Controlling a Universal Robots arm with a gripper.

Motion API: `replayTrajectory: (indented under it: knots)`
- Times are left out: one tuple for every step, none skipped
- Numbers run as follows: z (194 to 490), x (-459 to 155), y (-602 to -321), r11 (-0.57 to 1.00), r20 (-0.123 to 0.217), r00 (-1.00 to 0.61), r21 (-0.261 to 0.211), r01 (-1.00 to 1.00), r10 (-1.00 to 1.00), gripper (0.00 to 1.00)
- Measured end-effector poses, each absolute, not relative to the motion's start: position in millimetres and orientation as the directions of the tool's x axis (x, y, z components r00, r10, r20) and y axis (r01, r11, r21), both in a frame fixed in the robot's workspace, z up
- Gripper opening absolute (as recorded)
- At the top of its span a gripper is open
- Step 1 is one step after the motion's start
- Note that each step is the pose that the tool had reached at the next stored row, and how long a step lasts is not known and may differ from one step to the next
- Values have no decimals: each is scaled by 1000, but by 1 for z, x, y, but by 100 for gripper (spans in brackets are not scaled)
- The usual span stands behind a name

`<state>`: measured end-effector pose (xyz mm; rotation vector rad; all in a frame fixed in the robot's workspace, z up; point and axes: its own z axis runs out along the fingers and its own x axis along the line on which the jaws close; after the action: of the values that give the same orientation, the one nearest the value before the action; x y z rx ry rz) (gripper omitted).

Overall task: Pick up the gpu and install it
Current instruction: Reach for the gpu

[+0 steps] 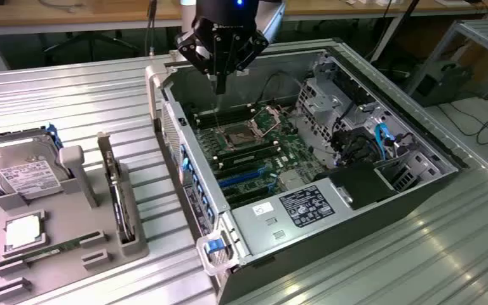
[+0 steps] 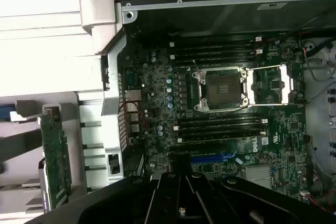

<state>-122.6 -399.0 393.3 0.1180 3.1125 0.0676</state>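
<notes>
Gripper (image 1: 219, 84) over the open computer case (image 1: 175, 121); gpu (image 1: 115, 190) not yet picked.
My gripper hangs above the motherboard (image 1: 253, 152), jaws drawn together, nothing held. The gpu stands edge-on in a slot of the grey holder (image 1: 74, 219) on the ribbed metal surface (image 1: 74, 95), on the exterior view's left of the case, well apart from my gripper.

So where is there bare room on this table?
Bare metal table past the grey holder at the exterior view's upper left, and beside the computer case at its lower right. Crowded: the holder with gpu and hard drive, and the strip between holder and case.
</notes>
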Motion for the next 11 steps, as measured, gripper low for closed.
replayTrajectory:
  knots:
    - [393, -124, -399, 996, -24, -997, 44, 75, 76, 11]
    - [393, -126, -399, 996, -24, -997, 44, 75, 76, 11]
    - [393, -127, -399, 996, -24, -997, 44, 75, 76, 11]
    - [393, -128, -399, 996, -24, -997, 44, 75, 76, 11]
    - [393, -129, -399, 996, -24, -997, 44, 75, 76, 11]
    - [393, -130, -399, 996, -24, -997, 44, 75, 76, 11]
    - [393, -130, -399, 996, -24, -997, 44, 75, 76, 11]
    - [393, -131, -399, 996, -24, -997, 44, 75, 76, 11]
    - [393, -132, -399, 996, -24, -997, 44, 75, 76, 11]
    - [393, -134, -399, 996, -24, -997, 44, 75, 76, 11]
    - [393, -135, -399, 996, -24, -997, 44, 75, 76, 11]
